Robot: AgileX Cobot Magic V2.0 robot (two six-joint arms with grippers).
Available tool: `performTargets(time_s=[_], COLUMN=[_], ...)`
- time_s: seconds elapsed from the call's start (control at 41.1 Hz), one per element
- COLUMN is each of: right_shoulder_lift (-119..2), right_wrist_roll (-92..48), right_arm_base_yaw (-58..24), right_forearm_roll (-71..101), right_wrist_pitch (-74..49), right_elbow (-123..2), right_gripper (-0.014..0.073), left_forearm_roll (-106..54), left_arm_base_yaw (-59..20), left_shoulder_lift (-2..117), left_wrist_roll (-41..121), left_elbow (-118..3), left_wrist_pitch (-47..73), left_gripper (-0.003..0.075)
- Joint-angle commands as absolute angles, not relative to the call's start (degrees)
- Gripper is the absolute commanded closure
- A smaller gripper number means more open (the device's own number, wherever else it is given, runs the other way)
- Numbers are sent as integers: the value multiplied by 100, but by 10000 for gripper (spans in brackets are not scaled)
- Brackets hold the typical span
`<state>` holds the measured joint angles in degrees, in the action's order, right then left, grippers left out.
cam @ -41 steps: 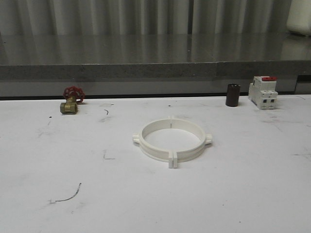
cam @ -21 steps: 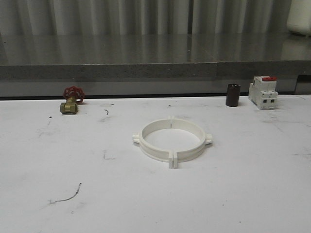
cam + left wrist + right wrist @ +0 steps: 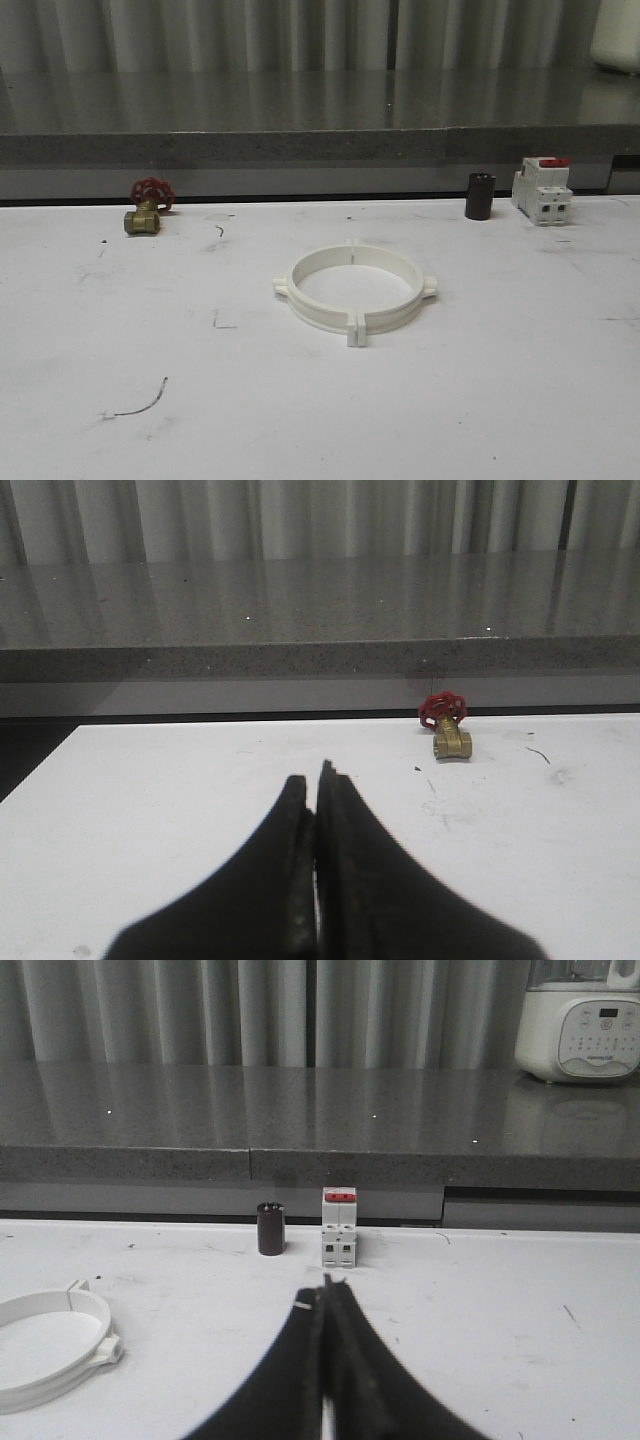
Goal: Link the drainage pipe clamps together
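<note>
Near the middle of the white table (image 3: 480,400), the two drainage pipe clamps (image 3: 354,287) lay flat, closed into one ring with its opening facing up. One seam, with paired flat tabs, pointed toward the near edge of the table; the opposite seam pointed toward the grey counter (image 3: 320,145) behind. A small lug stuck out on each side, left and right, so the ring had no long axis beyond its round outline. From the right wrist camera, part of the same ring showed with one lug and one tab.

Neither gripper touched the clamps. The left gripper (image 3: 316,780) had its two black fingers pressed together, tips meeting, holding nothing and hovering above bare table. The right gripper (image 3: 325,1290) was likewise pressed together and empty.

Counted on the table: two half-rings forming one ring; one brass valve with a red handwheel (image 3: 146,208) at the far left; one dark cylinder (image 3: 480,196) at the far right; one white breaker with a red top (image 3: 542,189) just beside that cylinder. One white appliance (image 3: 583,1018) stood on the counter.
</note>
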<state>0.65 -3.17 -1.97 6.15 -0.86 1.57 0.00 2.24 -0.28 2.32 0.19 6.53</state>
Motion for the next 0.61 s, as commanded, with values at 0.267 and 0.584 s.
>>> performTargets(time_s=[0.267,0.584], right_shoulder_lift=[151,151], right_wrist_roll=[114,114], right_arm_base_yaw=[-164,-164], right_forearm_roll=[320,320], right_wrist_pitch=[398,373], right_elbow=[134,134], right_gripper=[710,710], left_forearm_roll=[-55,-55], left_arm_base_yaw=[226,226], left_shoulder_lift=[-90,-90], left_wrist_roll=[217,217], left_elbow=[159,159], left_wrist_pitch=[154,154], left_gripper=[741,741])
